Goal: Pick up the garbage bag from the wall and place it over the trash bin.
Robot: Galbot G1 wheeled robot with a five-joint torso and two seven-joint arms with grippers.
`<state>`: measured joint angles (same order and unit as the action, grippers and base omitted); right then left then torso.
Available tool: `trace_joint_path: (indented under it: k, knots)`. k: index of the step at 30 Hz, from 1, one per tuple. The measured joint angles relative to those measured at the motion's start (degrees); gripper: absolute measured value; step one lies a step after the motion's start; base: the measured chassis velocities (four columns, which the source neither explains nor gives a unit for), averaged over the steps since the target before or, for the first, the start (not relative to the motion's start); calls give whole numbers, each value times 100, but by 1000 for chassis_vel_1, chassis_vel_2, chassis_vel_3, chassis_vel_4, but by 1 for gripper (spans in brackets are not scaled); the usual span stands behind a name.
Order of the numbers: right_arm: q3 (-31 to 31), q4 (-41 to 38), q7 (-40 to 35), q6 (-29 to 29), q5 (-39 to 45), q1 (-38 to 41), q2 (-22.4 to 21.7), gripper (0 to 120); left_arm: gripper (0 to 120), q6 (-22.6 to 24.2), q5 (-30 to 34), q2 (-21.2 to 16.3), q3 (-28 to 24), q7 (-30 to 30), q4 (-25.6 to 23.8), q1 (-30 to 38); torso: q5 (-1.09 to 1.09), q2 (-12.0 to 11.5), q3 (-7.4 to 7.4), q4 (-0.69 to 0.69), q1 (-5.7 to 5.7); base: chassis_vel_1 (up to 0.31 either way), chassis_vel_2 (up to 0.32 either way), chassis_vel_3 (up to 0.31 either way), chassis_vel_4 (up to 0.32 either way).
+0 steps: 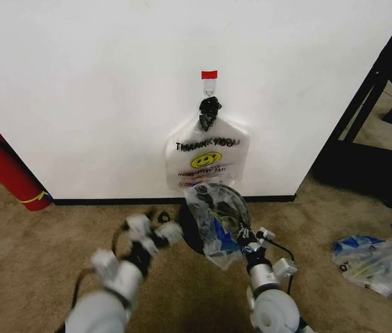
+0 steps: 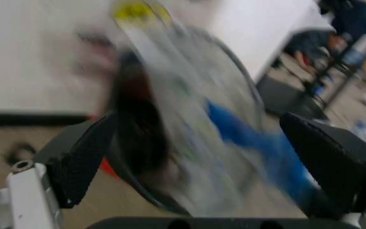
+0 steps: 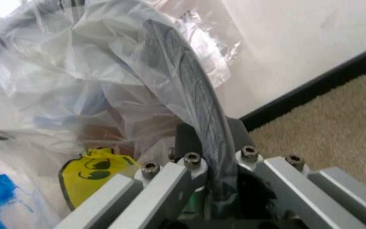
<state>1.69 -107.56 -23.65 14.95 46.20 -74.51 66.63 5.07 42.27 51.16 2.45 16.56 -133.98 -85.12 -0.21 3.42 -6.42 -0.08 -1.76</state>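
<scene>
Two smiley-printed plastic bags show in the head view, plus one loose bundle of plastic. The garbage bag [image 1: 216, 215] is thin, crinkled, translucent film with blue patches; it is draped over the trash bin [image 1: 190, 236], a single round black mesh bin standing on the carpet [image 1: 43, 263] close to the wall [image 1: 78, 83]. Its yellow smiley face [image 3: 94, 172] shows through the film in the right wrist view, on the bag's side of the right fingers.

The right gripper [image 1: 245, 239] has its fingers closed on the trash bin's curved black mesh rim [image 3: 196, 114] with the bag's film wrapped over it; rim and plastic run up from between the finger blocks. Beyond these fingers lie the white wall and its black baseboard [image 3: 323, 81], with tan carpet below.

The left gripper [image 1: 152, 232] is held just beside the bin on its other side, not touching it. Its two dark, textured fingers [image 2: 81, 162] stand wide open, and between them, farther off, the bin with the bag over it shows as a blurred shape of clear film, a blue streak and a dark rim.

The second bag [image 1: 206, 152] is flat, with a black knotted top, and hangs on the wall from one small hook [image 1: 209, 84] marked with red tape, straight above the bin. The clear-and-blue plastic bundle [image 1: 372, 260] lies on the carpet well off beyond the right gripper. One red extinguisher [image 1: 8, 173] leans at the wall's foot, far past the left fingers.
</scene>
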Motion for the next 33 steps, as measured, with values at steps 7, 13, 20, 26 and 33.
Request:
trace_joint_path:
  k: [7,13,20,26,33]
  knots:
    - [-51,212,355,97,-317,31,-23,0,100,489,574,339,-441,99,227,467,0,0,0,-3,0,0,0,0,0]
    - [-13,326,477,125,-370,51,-14,0,100,775,1108,701,-556,191,300,756,1,0,0,-2,0,0,0,0,0]
    - [29,353,506,128,-371,98,-4,0,99,859,1061,963,-813,242,690,984,1,0,-1,-1,-1,0,0,0,0]
    - [37,353,516,105,-356,118,-5,0,89,872,853,1169,-922,207,993,1189,0,-2,-1,-1,-1,0,0,0,0]
    - [44,358,517,63,-326,135,-5,0,65,855,740,1127,-898,84,1056,1222,1,-2,-1,-1,-1,0,0,0,0]
